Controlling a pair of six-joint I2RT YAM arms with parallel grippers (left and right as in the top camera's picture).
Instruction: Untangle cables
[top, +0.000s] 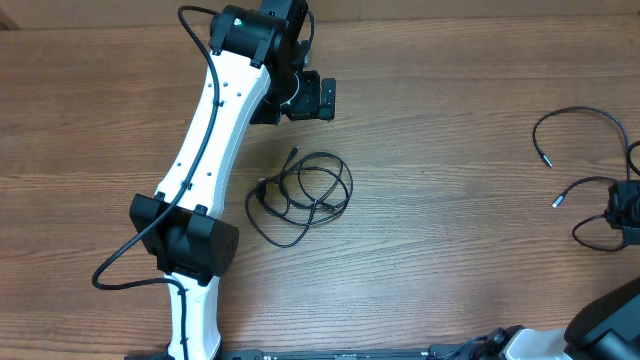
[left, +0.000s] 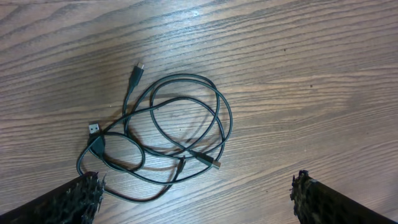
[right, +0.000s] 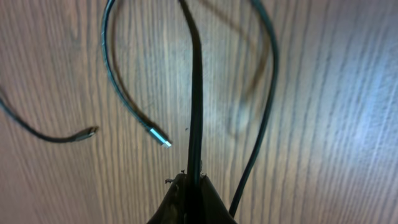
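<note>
Overhead view: the cables (top: 588, 108) at the right and the right gripper (top: 626, 214) are cut off by the right edge; right wrist view: the cables are blurred and cropped at the top; left wrist view: the left gripper (left: 198, 185) is shown only by fingertips (left: 84, 198) cropped at the lower edge.

Matt brown wood-grain table (left: 311, 74); smooth thin black cables (left: 231, 124) ahead of rough black finger pads (left: 87, 191); shiny metal plug (right: 161, 137).

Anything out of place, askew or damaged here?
Nothing damaged or spilled. The tangled coil of thin black cables lies mid-table; a separate black cord sits far right, pinched in the shut right gripper.
</note>
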